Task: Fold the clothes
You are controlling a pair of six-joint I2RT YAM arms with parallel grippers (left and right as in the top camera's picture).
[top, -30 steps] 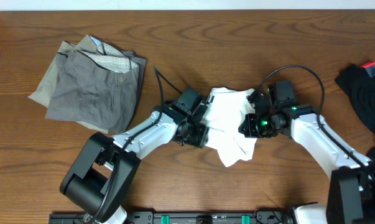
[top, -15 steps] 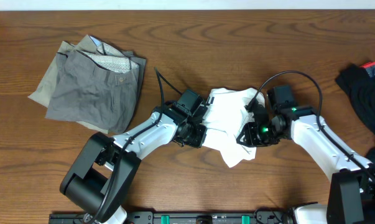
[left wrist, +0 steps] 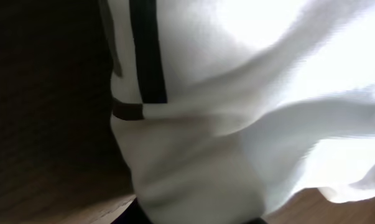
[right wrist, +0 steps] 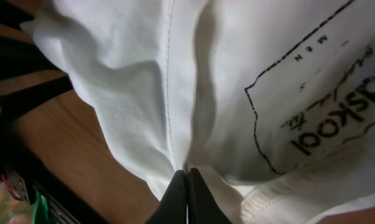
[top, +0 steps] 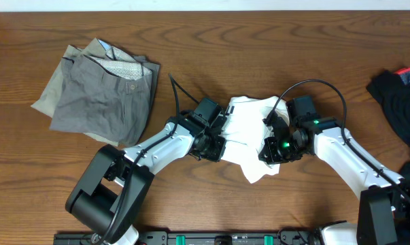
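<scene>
White T-shirt (top: 249,136) bunched at centre of tabletop (top: 259,41), not flat. Left jaws at its 9 o'clock edge, right jaws at its 3 o'clock edge.

Right wrist view: right jaws closed tight, pinching fold of cloth near printed label (right wrist: 336,118).

Left wrist view: cloth fills lens; I cannot tell left jaws' state.

Grey trousers (top: 103,95), roughly folded, at 10 o'clock. Black garment (top: 398,102) at far 3 o'clock. Both well apart from shirt.

My read: step in hand is spreading shirt before first fold. Next move calls for drawing both grips outward and laying cloth flat without slip.
</scene>
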